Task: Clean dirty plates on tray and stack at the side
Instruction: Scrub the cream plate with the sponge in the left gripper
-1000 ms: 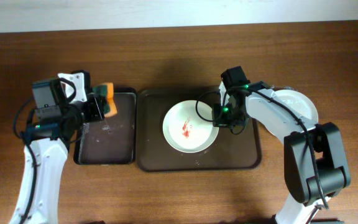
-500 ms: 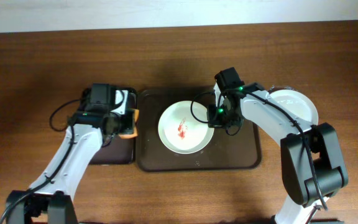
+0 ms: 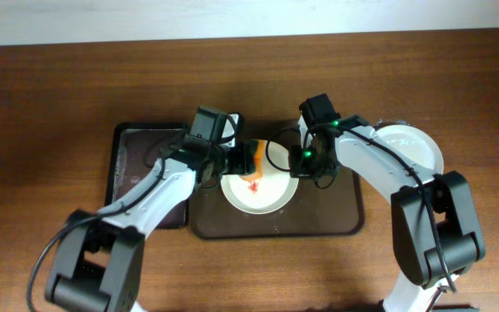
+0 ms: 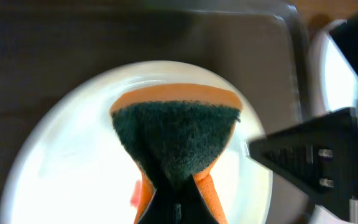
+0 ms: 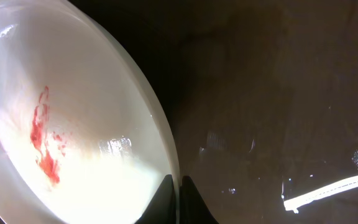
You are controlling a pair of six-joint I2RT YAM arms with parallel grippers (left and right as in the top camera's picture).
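Note:
A white plate [image 3: 258, 189] with a red smear [image 3: 255, 184] lies on the dark brown tray [image 3: 336, 217]. My right gripper [image 3: 302, 165] is shut on the plate's right rim; the wrist view shows the rim [image 5: 166, 155] pinched between the fingers [image 5: 179, 202] and the smear [image 5: 42, 137] inside. My left gripper [image 3: 232, 159] is shut on a green-orange sponge [image 3: 254, 159] and holds it over the plate's upper left; in the left wrist view the sponge [image 4: 176, 134] hangs over the plate [image 4: 61, 155]. White plates [image 3: 418, 147] sit stacked at the right of the tray.
A smaller black tray [image 3: 141, 156] lies left of the brown tray, partly under my left arm. Bare wooden table [image 3: 59, 78] surrounds both trays.
My left gripper carried the sponge rightward from the black tray to above the smeared plate. My right gripper kept its hold on the plate's rim; the plate shifted slightly left.

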